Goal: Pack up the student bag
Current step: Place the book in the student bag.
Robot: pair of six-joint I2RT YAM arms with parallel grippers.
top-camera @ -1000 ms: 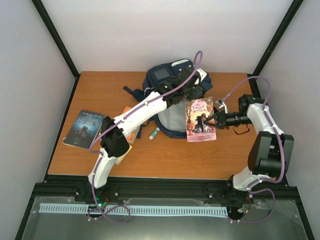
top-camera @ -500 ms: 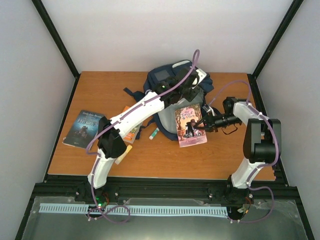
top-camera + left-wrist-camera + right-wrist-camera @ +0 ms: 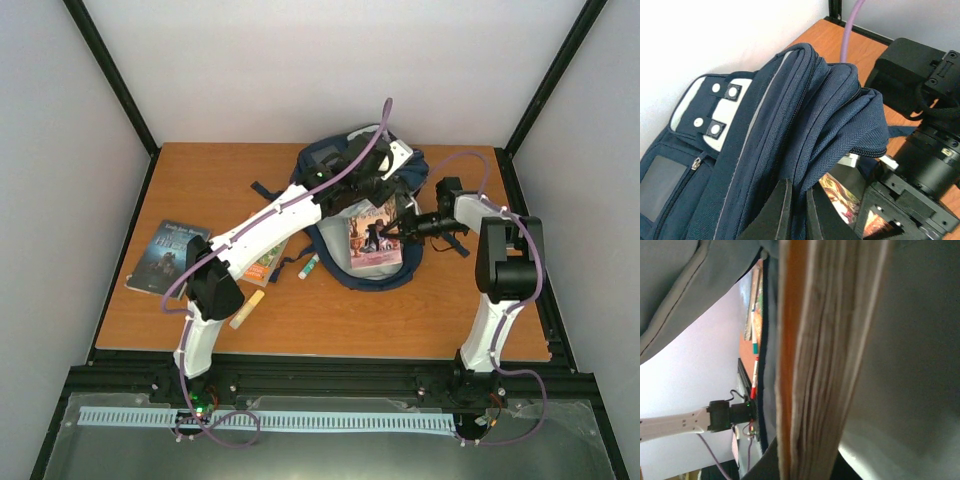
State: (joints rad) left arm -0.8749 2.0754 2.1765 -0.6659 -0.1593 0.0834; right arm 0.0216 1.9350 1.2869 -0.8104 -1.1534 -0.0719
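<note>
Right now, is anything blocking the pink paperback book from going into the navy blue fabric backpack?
Nothing visible. The left gripper pinches the rim of the navy fabric backpack, holding its mouth open; the pink paperback book in the right gripper sits at that opening.

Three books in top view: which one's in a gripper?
The pink-covered book, shut in the right gripper over the student bag. The dark-covered book and the orange book lie flat on the table to the left.

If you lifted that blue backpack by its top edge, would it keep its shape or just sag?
Probably sags: the student bag is soft fabric, its rim folding where the left fingers pinch it. Likely light for its size, its top held up off the table.
</note>
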